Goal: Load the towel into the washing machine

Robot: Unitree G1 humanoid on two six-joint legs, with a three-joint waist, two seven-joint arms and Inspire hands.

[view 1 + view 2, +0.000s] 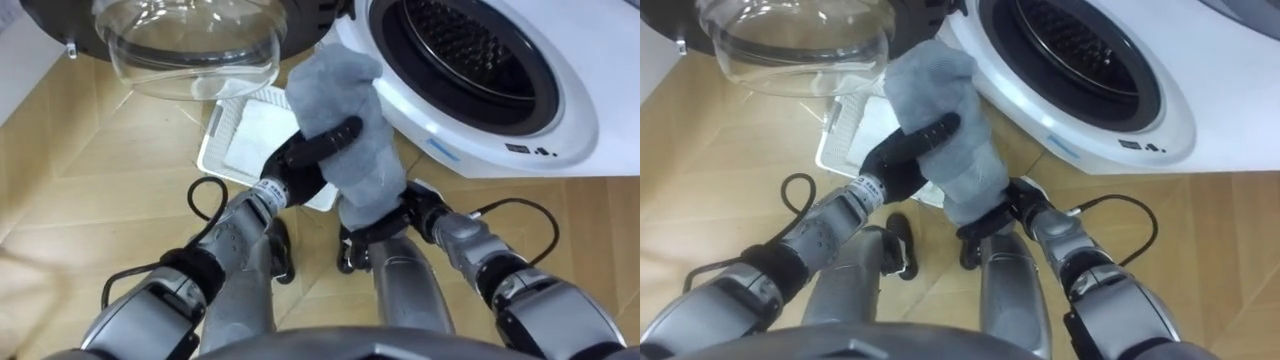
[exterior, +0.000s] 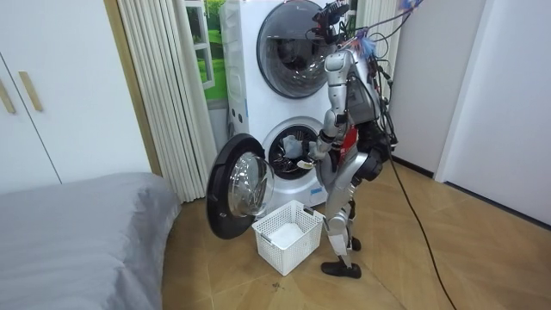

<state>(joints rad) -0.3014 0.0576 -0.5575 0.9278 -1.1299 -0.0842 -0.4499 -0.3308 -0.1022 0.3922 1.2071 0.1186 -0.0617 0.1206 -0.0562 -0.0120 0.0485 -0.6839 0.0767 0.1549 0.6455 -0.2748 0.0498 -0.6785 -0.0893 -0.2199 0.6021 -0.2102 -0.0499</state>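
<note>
Okay: towel (image 1: 345,95) bunched lengthwise, top end toward washing machine (image 1: 565,110); left robot hand (image 1: 308,152) wraps its middle, right robot hand (image 1: 392,222) is open at bottom.

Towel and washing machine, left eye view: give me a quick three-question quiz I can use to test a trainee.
1. True or false: the grey towel already lies inside the drum.
2. The washing machine's glass door is: A open, B shut, C missing.
3. Fill in: the hand with fingers curled across the towel's middle is the robot's ___ hand.

Key: 1 false; 2 A; 3 left.
</note>
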